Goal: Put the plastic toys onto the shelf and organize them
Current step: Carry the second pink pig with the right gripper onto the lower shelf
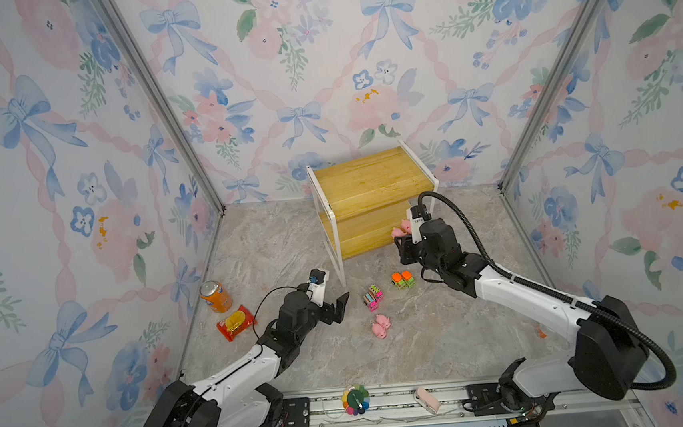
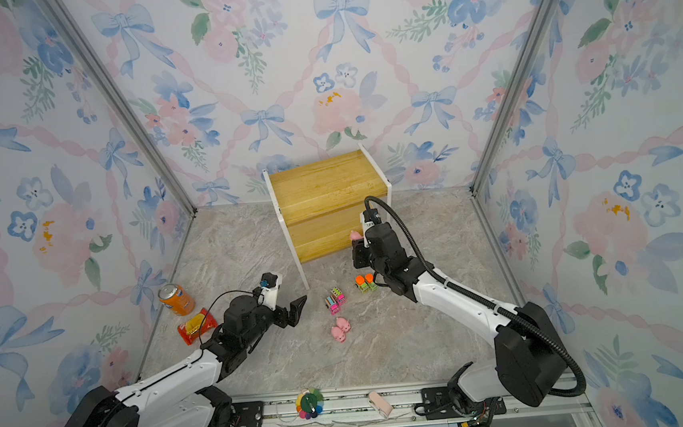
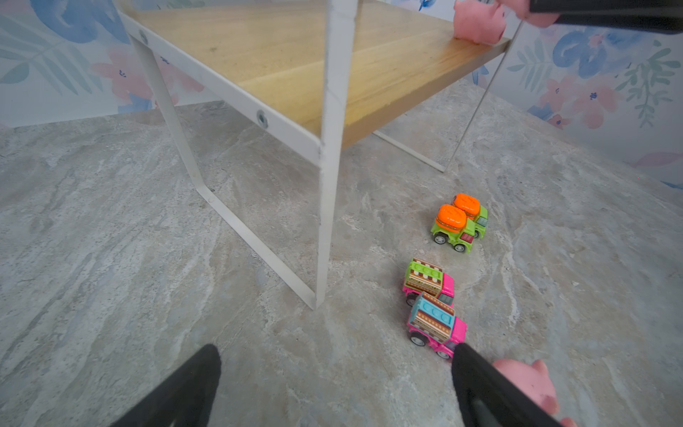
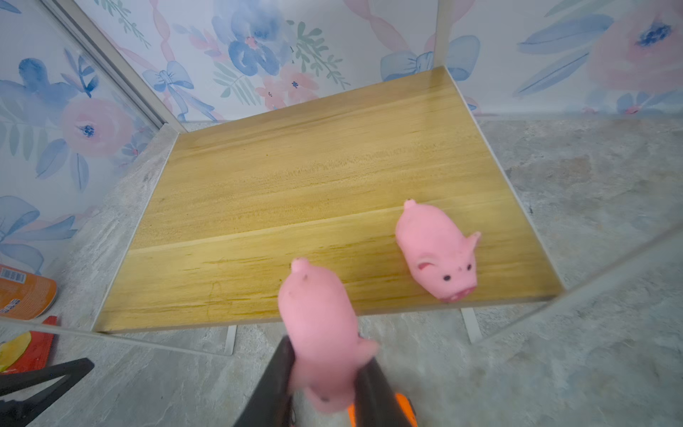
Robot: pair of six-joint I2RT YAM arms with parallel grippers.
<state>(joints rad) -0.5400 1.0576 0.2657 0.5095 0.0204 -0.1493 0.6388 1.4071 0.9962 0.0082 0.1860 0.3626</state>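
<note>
Pink pig (image 4: 318, 314), blurred, head partly hidden, pinched in right claw (image 4: 325, 355); left claw (image 3: 336, 347) spread.

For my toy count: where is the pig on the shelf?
In the right wrist view the pig stands on the shelf's lower board, right end, beside the right gripper.

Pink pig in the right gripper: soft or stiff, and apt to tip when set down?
Probably soft: the pig looks pinched in the right gripper. Likely stable once released: its twin sits steady on the shelf.
</note>
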